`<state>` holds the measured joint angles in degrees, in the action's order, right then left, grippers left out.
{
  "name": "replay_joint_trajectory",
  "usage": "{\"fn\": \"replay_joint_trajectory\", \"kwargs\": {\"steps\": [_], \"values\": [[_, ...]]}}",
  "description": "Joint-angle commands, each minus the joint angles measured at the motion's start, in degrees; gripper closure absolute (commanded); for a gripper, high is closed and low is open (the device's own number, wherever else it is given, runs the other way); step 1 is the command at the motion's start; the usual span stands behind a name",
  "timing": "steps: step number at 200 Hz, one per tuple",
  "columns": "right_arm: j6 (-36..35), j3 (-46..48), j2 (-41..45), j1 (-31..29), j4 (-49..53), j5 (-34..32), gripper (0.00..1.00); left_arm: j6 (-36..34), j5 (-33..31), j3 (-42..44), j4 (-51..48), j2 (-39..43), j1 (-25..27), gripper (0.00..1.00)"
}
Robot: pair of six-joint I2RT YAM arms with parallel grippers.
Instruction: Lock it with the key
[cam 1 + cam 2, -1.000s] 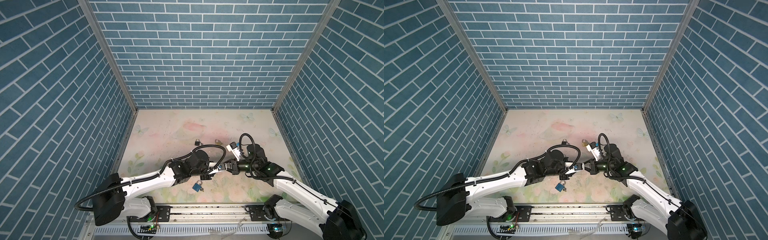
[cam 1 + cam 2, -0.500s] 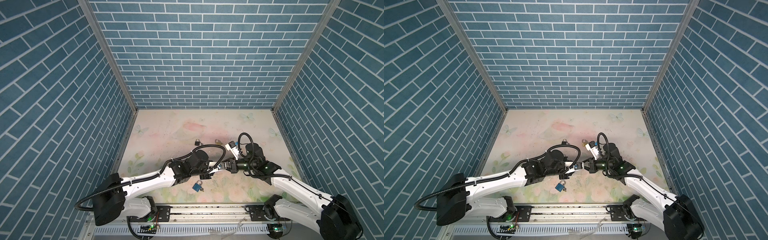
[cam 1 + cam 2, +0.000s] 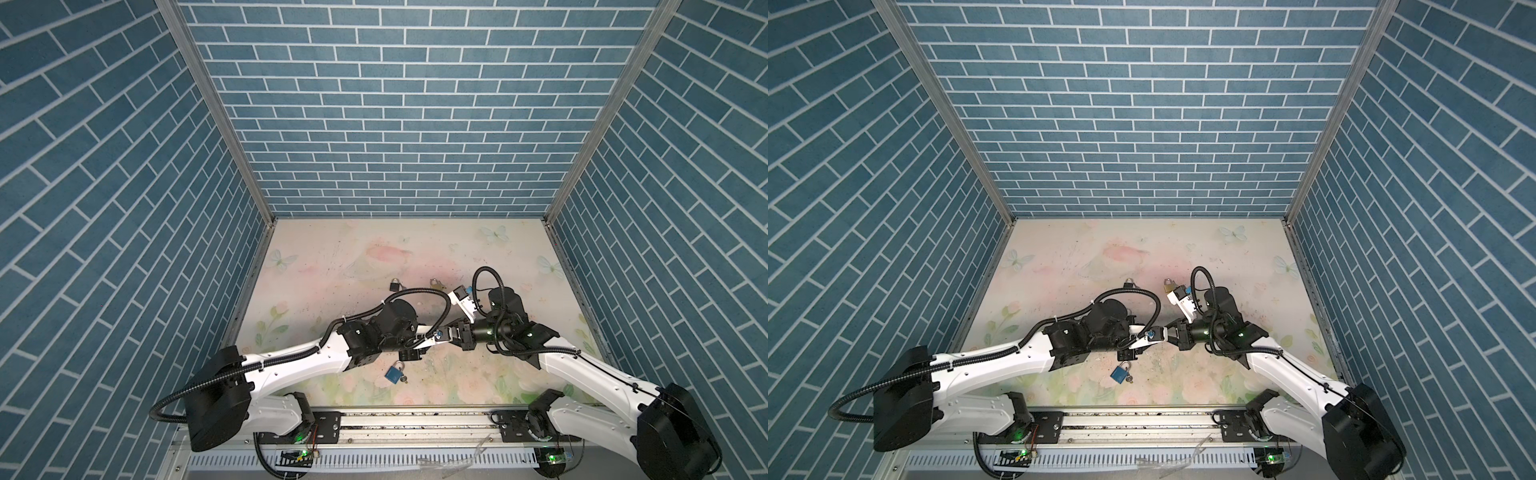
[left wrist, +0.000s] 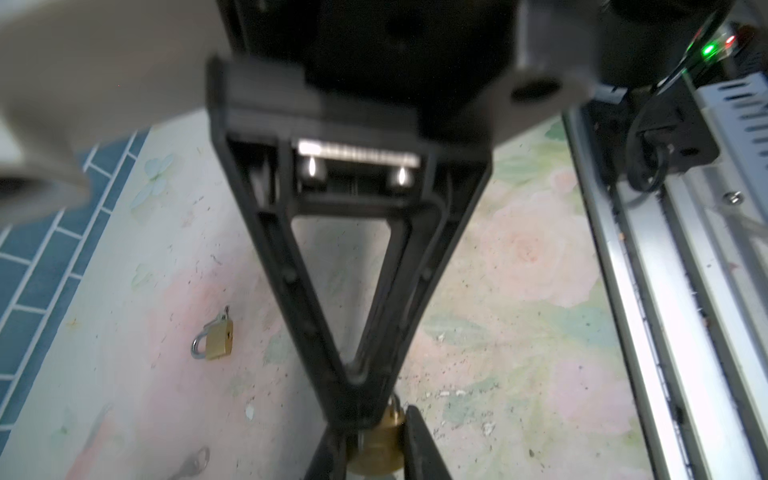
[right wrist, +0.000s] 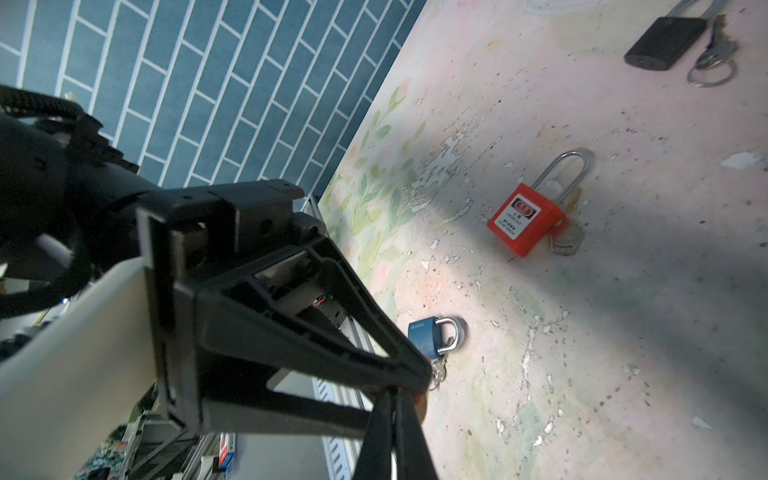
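A small brass padlock (image 4: 376, 451) hangs above the table, near its front, and my left gripper (image 4: 374, 457) is shut on its body. My right gripper (image 4: 365, 415) comes in from the opposite side with its jaws shut at the padlock's end. The key is almost wholly hidden in those tips; only a sliver of metal shows. In the right wrist view, my right gripper (image 5: 392, 415) meets the left gripper (image 5: 415, 374), with a bit of brass beside them. In both top views the left gripper (image 3: 436, 335) (image 3: 1156, 333) and right gripper (image 3: 449, 333) (image 3: 1169, 333) touch tip to tip.
On the floral table lie a blue padlock with keys (image 3: 394, 372) (image 3: 1120, 371) (image 5: 428, 336), a red padlock with a key (image 5: 523, 220), a black padlock with keys (image 3: 395, 285) (image 5: 665, 39) and another brass padlock (image 3: 435, 284) (image 4: 216, 340). The metal rail (image 3: 415, 419) runs along the front.
My right wrist has shifted slightly to the left and turned a little. Both grippers stay shut and joined at the brass padlock. The left arm has hardly moved.
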<state>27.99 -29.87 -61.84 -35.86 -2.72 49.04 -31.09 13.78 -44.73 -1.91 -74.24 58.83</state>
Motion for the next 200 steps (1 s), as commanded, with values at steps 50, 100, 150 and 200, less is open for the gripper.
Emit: {"fn": "replay_joint_trajectory", "kwargs": {"steps": [50, 100, 150, 200], "values": [[-2.8, 0.8, -3.0, -1.8, 8.3, -1.7, 1.0, -0.9, 8.6, -5.5, 26.0, 1.8, -0.4, 1.0], [0.5, 2.0, -3.9, -1.8, 5.4, -4.1, 1.0, 1.6, 7.9, -5.1, 29.2, 2.1, -0.3, 1.0], [2.8, 3.1, -4.8, -1.8, 2.3, -4.8, 1.0, 4.6, 6.9, -4.2, 34.3, 2.2, -0.3, 1.0], [2.8, 0.9, -2.4, -0.7, 4.8, -4.6, 1.0, 2.0, 4.8, 0.0, 33.0, 3.6, -0.5, 1.0]]}}
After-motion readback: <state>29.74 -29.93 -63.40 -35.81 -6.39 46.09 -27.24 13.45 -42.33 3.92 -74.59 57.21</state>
